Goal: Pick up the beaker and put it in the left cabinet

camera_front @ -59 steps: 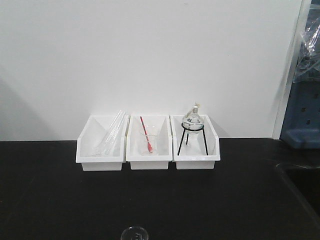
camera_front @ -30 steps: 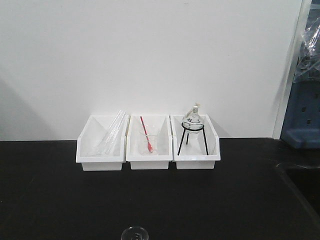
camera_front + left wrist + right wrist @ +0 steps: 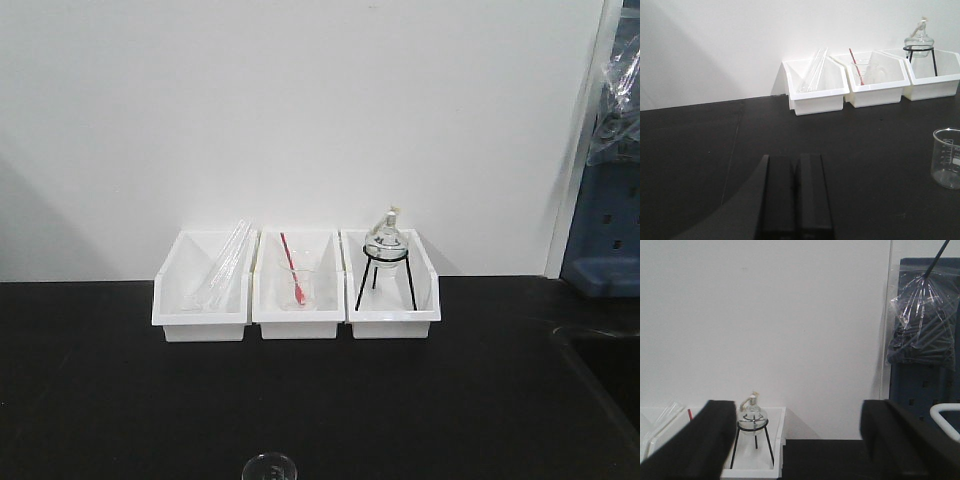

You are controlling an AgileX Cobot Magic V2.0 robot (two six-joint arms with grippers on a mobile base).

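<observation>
The beaker [image 3: 947,157], small and of clear glass, stands upright on the black counter [image 3: 700,150] at the right edge of the left wrist view. In the front view only its rim [image 3: 268,467] shows, at the bottom edge. My left gripper [image 3: 795,159] is shut with nothing in it, low over the counter, well to the left of the beaker and nearer the camera. My right gripper [image 3: 799,407] is open and empty, held above the counter and facing the wall. The left cabinet is out of view.
Three white bins stand in a row against the wall: one with glass tubes [image 3: 200,290], one with a beaker and a red stick [image 3: 298,285], one with a round flask on a black stand [image 3: 388,280]. A blue panel with a plastic bag [image 3: 925,325] and a recessed sink [image 3: 610,370] are at the right.
</observation>
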